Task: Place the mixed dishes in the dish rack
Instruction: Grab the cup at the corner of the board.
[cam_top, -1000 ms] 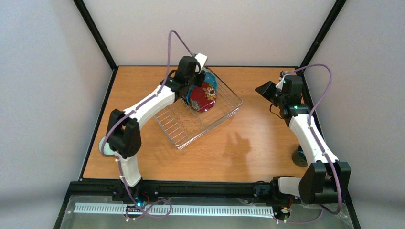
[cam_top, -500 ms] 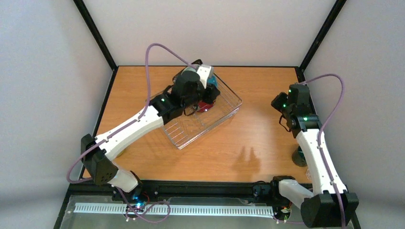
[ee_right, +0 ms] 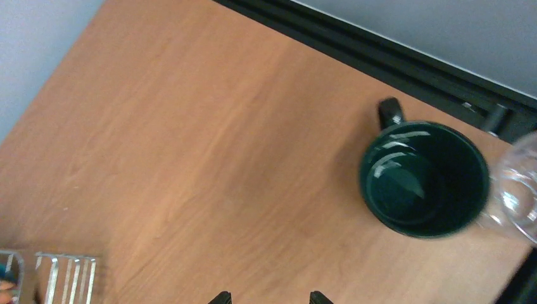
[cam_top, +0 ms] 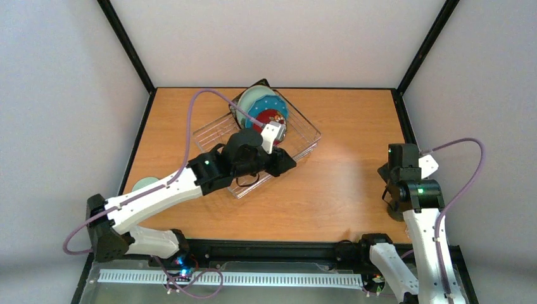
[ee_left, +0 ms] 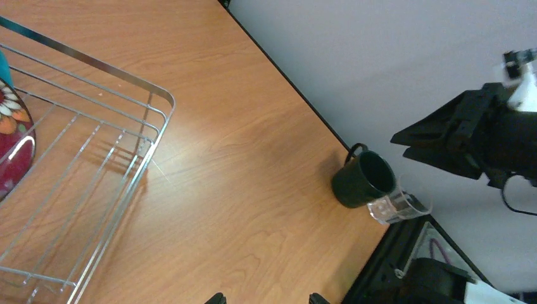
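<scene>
Left gripper (ee_left: 265, 299) and right gripper (ee_right: 269, 297) gape empty, tips barely visible; clear glass cup (ee_right: 518, 190) cut off.

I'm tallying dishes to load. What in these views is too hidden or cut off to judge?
1. Mint bowl: top view, mostly under the left arm.
2. Dark green mug and clear glass cup: top view, mostly behind the right arm; right wrist view cuts the cup at its right edge.
3. Small red floral plate: left wrist view, cut by left edge.
4. Black square floral plate: top view, only a corner shows behind the pale mint plate.
</scene>
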Robot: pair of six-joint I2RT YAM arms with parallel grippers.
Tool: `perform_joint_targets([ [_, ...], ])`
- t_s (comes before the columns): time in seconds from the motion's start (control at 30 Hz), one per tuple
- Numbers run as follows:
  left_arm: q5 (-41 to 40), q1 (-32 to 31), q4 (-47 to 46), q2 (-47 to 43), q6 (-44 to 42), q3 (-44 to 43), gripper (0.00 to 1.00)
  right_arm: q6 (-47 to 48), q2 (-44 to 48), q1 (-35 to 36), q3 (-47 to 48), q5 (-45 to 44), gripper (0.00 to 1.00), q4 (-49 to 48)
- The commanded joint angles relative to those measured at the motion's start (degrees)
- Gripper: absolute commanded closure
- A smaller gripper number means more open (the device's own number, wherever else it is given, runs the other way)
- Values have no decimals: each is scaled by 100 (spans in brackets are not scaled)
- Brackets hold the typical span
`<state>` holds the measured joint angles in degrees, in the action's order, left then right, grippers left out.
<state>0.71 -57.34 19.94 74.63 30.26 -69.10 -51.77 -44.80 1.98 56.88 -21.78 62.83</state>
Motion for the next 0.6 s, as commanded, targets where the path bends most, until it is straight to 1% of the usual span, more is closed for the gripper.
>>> perform_joint_targets([
  [0.0, 267, -75, -253, -426, 332, 338, 27, -794, 54, 32, -147, -446, 29, 1191],
  [0.17, 507, -84, -443, -576, 402, 495, 26, -1117, 133, 35, -261, -495, 27, 1419],
  [0.33, 675, -84, -511, -621, 358, 564, 25, -1374, -171, 31, -406, -548, 26, 1458],
  [0.43, 786, -84, -545, -730, 375, 614, 25, -1585, -342, 23, -457, -653, 23, 1506],
  [0.57, 838, -83, -555, -896, 344, 661, 22, -1794, -578, -97, -498, -761, 21, 1473],
])
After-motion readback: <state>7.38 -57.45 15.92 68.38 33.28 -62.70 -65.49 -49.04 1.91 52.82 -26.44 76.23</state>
